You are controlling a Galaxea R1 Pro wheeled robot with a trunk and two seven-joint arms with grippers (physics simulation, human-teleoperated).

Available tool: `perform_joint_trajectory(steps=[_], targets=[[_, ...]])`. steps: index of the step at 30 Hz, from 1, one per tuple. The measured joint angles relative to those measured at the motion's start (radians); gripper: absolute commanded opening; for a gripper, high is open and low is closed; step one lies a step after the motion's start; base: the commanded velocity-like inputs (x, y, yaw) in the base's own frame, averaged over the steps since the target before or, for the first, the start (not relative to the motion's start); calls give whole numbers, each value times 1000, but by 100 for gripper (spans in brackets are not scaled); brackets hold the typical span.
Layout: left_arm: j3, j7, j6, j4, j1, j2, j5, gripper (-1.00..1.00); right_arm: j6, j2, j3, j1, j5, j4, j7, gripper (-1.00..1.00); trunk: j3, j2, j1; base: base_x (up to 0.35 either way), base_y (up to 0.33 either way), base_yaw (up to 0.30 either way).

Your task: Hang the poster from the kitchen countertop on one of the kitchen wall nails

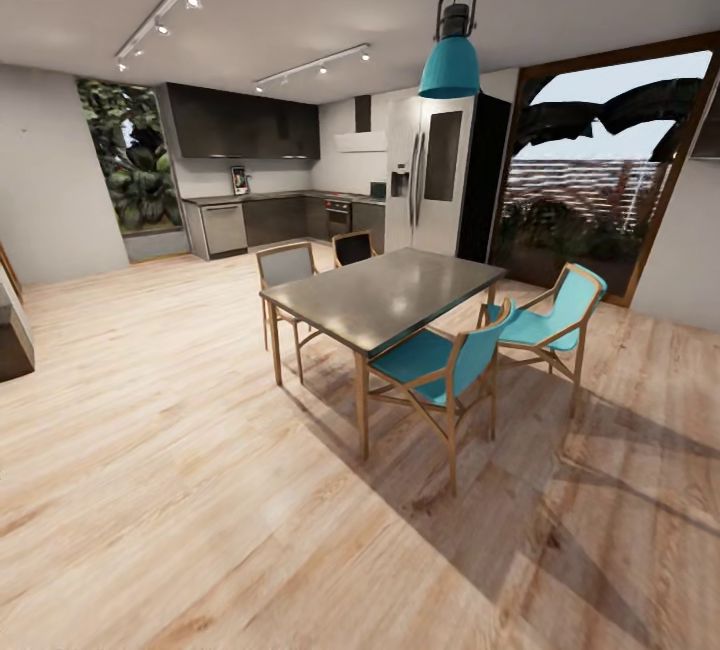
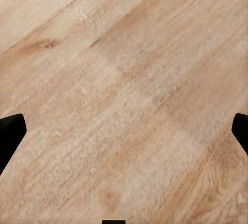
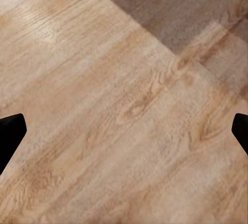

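Left pincer (image 2: 124, 128) and right pincer (image 3: 124, 128) both spread wide, empty, aimed down at wooden floor (image 2: 124, 79)

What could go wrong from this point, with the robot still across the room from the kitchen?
1. The dining table and its teal chairs stand between the robot and the kitchen countertop; a straight drive might clip a chair.
2. The poster is a small far-off shape leaning on the counter's back wall; its exact pose is hard to judge, so the grasp may need correcting up close.
3. No wall nails can be made out, so the hanging spot is unconfirmed.
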Motion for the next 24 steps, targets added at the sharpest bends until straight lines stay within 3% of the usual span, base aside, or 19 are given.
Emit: perform_joint_trajectory(steps=[24], targets=[[15, 0, 0, 0, 0, 0, 0, 100, 0, 2, 2, 0, 0, 2, -2, 100, 0, 0, 0, 0, 0, 260]])
